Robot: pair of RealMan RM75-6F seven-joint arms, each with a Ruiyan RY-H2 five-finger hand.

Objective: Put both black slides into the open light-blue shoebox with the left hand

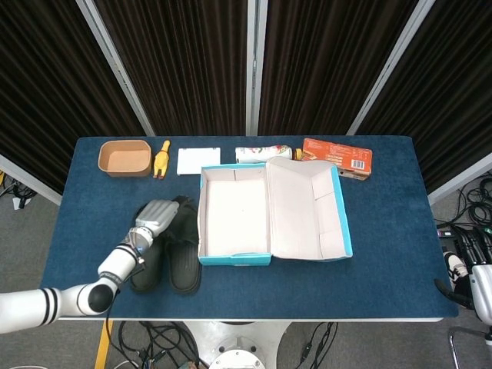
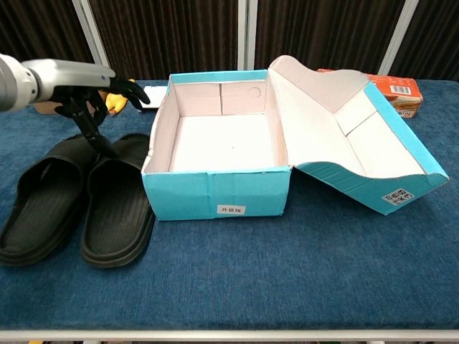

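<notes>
Two black slides lie side by side on the blue table, left of the open light-blue shoebox [image 1: 234,260] [image 2: 215,193]. The outer slide [image 1: 151,265] [image 2: 43,208] is partly covered by my left arm in the head view. The inner slide [image 1: 184,257] [image 2: 118,211] lies right beside the box wall. My left hand [image 1: 156,217] [image 2: 79,86] hovers over the far ends of both slides, fingers spread and holding nothing; one dark finger reaches down between the slides. The box is empty, its lid [image 1: 307,207] folded out to the right. My right hand [image 1: 478,278] hangs off the table's right front corner, holding nothing.
Along the far edge stand a tan bowl [image 1: 124,157], a yellow rubber chicken [image 1: 161,160], a flat white box [image 1: 198,160], a lying patterned bottle [image 1: 263,153] and an orange carton [image 1: 337,157] [image 2: 393,86]. Bare blue cloth spreads in front of the shoebox.
</notes>
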